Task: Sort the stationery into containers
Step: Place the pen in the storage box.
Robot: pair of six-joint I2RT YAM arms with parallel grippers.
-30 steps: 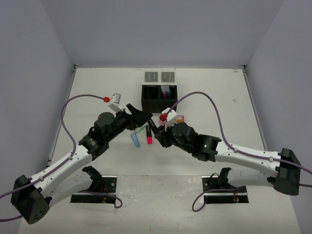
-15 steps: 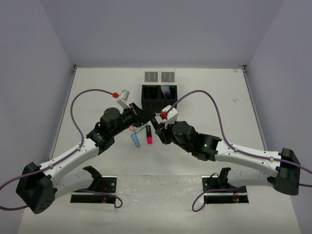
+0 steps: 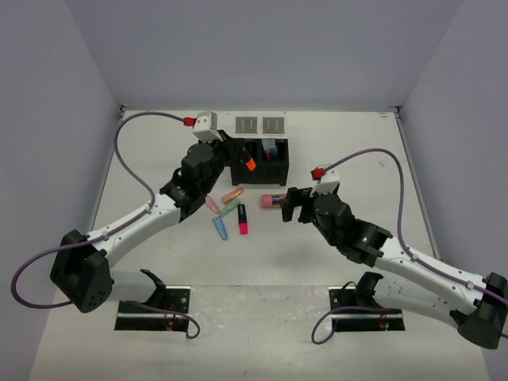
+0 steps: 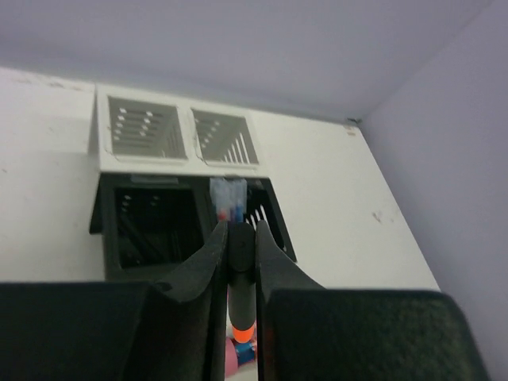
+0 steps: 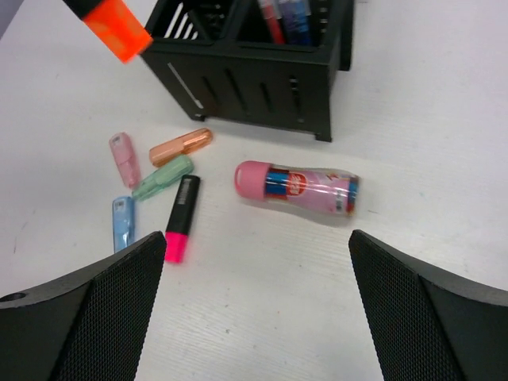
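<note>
Over the front edge of the black box [image 3: 259,171], the orange highlighter [image 3: 250,164] is clamped in the left gripper [image 3: 244,161]. In front of the box, the right gripper [image 5: 252,238] is held wide open, empty. The pink tube [image 5: 298,186] is seen beyond its fingertips, apart from the box's front wall. Five small highlighters [image 5: 163,176] are scattered left of the tube.

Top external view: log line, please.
left fingers: shut on black orange-tipped highlighter by black slotted box | right fingers: open, facing pink-capped tube

A black highlighter with an orange tip [image 5: 107,20] is held in the air beside a black two-part box [image 5: 254,75]. A pink tube [image 5: 298,189] is laid flat nearby.
</note>
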